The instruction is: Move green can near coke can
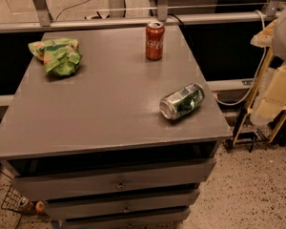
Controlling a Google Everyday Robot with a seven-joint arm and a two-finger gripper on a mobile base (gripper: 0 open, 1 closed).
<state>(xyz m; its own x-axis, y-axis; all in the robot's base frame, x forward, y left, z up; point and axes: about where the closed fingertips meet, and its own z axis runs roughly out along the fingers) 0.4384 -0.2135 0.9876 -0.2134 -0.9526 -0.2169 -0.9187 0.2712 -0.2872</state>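
The green can [182, 101], silver with green patches, lies on its side near the right front corner of the grey cabinet top [105, 94]. The coke can [154, 41], red with white script, stands upright near the back edge, well behind the green can. My gripper [276, 97] shows as pale cream shapes at the right edge of the view. It is off the cabinet's right side and holds nothing that I can see. It touches neither can.
A crumpled green and orange chip bag [58, 56] lies at the back left of the top. Drawers [119, 182] are below the front edge. A metal rail [133, 22] runs behind the cabinet. Speckled floor and a thin-legged frame [250, 128] lie to the right.
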